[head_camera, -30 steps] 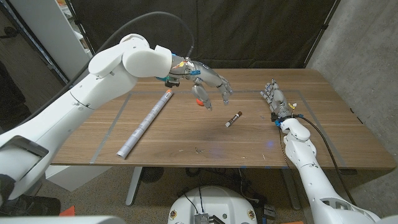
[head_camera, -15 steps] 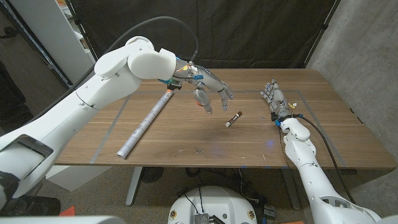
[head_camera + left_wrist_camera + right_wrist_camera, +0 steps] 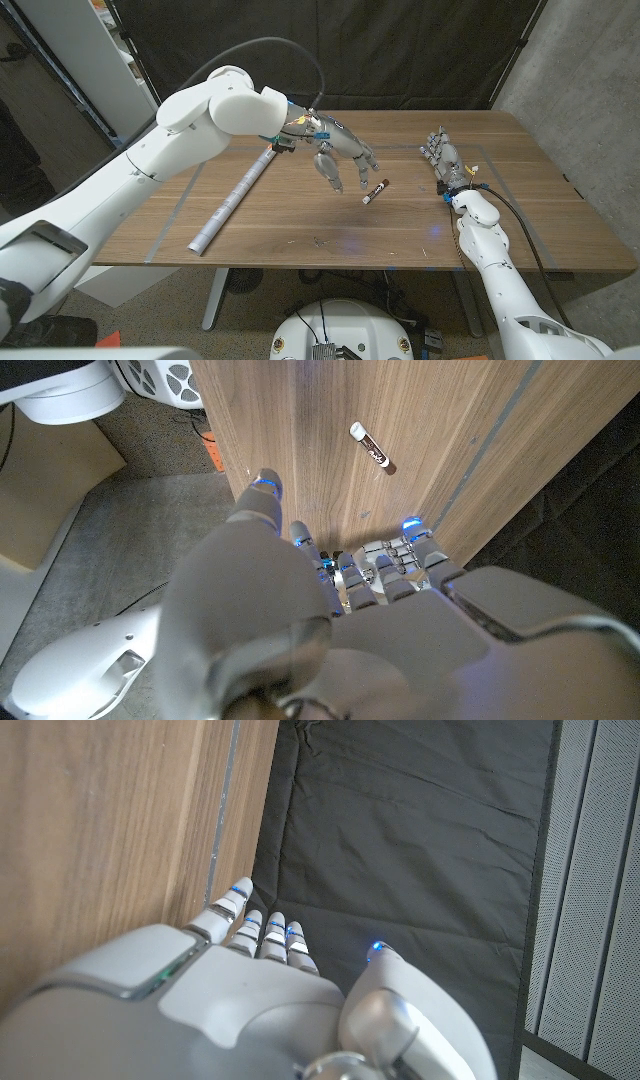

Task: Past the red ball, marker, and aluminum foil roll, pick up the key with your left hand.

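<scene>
A lab: black backdrop curtain (image 3: 400, 50) behind a wooden table (image 3: 300, 225).

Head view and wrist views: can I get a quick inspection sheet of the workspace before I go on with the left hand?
Surface: wooden table, with pale tape lines marking a rectangle.
Job's things: foil roll lies slantwise on the robot's left side; marker lies near the middle; small speck near the front edge may be the key, too small to tell.
Clutter: nothing seen.
Hands: left hand hovers above the table beside the marker, fingers apart, holding nothing; right hand waits on the right side, empty.
Cables: black cable arcs over the left arm; thin cable runs by the right wrist.
Surroundings: black curtain behind the table.
</scene>
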You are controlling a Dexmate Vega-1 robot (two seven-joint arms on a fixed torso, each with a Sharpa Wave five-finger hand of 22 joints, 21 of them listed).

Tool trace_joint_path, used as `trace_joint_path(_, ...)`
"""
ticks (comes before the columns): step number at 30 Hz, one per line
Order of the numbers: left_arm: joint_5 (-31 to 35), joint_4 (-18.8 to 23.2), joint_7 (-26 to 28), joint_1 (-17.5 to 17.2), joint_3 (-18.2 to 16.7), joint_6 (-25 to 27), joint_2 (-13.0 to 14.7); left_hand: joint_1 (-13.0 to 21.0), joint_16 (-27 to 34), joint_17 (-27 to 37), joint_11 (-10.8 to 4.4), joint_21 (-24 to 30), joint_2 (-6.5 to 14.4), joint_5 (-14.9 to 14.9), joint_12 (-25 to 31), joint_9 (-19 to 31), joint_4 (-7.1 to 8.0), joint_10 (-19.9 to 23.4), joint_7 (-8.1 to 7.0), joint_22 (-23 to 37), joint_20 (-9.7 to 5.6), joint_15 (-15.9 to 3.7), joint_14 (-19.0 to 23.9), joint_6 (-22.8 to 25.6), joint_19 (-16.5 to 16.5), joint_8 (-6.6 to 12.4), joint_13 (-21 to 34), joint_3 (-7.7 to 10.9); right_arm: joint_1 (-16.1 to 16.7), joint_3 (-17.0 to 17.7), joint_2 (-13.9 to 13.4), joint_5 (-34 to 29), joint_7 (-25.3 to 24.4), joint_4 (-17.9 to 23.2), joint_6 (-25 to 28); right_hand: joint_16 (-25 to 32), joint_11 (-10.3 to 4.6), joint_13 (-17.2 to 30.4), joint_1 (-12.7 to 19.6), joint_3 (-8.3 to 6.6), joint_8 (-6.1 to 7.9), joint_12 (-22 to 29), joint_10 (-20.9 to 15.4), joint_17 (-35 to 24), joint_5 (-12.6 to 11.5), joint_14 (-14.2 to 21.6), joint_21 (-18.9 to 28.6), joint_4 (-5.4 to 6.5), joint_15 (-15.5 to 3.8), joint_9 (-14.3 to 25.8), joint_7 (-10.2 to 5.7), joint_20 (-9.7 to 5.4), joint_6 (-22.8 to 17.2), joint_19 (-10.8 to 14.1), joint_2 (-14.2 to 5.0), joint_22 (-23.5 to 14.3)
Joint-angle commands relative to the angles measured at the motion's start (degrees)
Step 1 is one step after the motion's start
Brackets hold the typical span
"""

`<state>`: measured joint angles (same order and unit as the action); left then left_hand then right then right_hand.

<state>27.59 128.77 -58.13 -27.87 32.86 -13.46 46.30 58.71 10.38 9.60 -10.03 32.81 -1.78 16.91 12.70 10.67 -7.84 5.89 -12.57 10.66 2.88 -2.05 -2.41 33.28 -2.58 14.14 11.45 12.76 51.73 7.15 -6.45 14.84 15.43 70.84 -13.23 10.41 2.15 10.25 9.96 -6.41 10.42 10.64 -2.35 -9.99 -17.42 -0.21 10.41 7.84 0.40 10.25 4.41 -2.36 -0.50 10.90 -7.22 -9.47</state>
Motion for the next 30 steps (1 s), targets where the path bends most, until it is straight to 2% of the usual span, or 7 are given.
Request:
trace_joint_path(1, 2.23, 1.77, 1.11, -2.56, -1.15, -1.99, 1.02, 0.97, 0.15, 0.20, -0.05, -0.30, -0.10, -0.36, -0.05, 0.15, -0.45, 0.02, -0.07, 0.16, 0.00, -2.56, -0.68, 0.88, 0.37, 0.13, 0.05, 0.10, 0.47, -0.13, 0.18, 0.10, -0.07, 0.49, -0.22, 0.32, 0.63, 0.27, -0.48, 0.04, 0.40, 0.26, -0.16, -0.33, 0.19, -0.23, 0.31, 0.25, 0.24, 0.11, 0.66, -0.33, 0.02, 0.61, 0.19, -0.09)
trace_joint_path(6, 4.49, 2.55, 2.86, -4.23, -2.19, -3.05, 1.64, 1.42, 0.22, 0.19, -0.17, -0.38, 0.15, -0.55, 0.09, 0.24, -0.50, 0.45, 0.03, 0.17, -0.13, -2.60, -0.49, 1.99, 0.52, 0.37, 0.04, 0.11, 0.51, -0.34, 0.24, 0.06, -0.05, 0.56, -0.41, 0.31, 0.76, 0.27, -0.54, 0.08, 0.42, 0.30, -0.27, -0.33, 0.19, -0.23, 0.31, 0.24, 0.23, 0.11, 0.72, -0.32, -0.05, 0.61, 0.22, -0.09)
trace_joint_path(10, 6.36, 3.32, 3.54, -5.33, -2.75, -3.65, 1.93, 2.22, 0.43, 0.18, -0.64, -0.50, 0.47, -1.01, 0.43, 0.37, -0.57, 1.65, 0.09, 0.18, -0.40, -3.31, 0.31, 5.24, 1.07, 1.18, 0.02, -0.01, 0.60, -0.44, 0.23, 0.05, -0.10, 0.71, -0.36, 0.31, 0.71, 0.27, -0.59, 0.10, 0.42, 0.30, -0.28, -0.32, 0.19, -0.22, 0.30, 0.23, 0.26, 0.11, 0.64, -0.33, -0.06, 0.60, 0.25, -0.09)
trace_joint_path(14, 7.48, 3.45, 3.20, -5.92, -2.79, -3.65, 1.86, 2.73, 0.45, 0.17, -0.19, -0.63, 0.43, -1.30, 0.51, 0.36, -0.68, 2.12, -0.04, 0.19, -0.50, -3.50, 0.63, 6.50, 1.23, 1.34, 0.02, -0.15, 0.66, -0.52, 0.24, 0.03, -0.13, 0.54, -0.38, 0.31, 0.70, 0.27, -0.64, 0.13, 0.41, 0.30, -0.28, -0.31, 0.19, -0.21, 0.30, 0.22, 0.24, 0.11, 0.69, -0.35, -0.06, 0.62, 0.27, -0.09)
trace_joint_path(30, 13.19, 3.99, 4.69, -8.48, -3.54, -5.68, 2.21, 3.10, 0.30, 0.20, 0.08, -0.87, 0.49, -1.77, 0.31, 0.34, -0.60, 1.91, -0.13, 0.23, -0.39, -3.29, 0.43, 6.77, 1.20, 0.98, 0.04, -0.40, 0.49, -0.84, 0.37, -0.20, -0.34, -0.09, -0.71, 0.31, 0.64, 0.27, -0.75, 0.19, 0.40, 0.26, -0.23, -0.28, 0.17, -0.15, 0.30, 0.15, 0.22, 0.10, 0.67, -0.35, -0.08, 0.64, 0.35, -0.08)
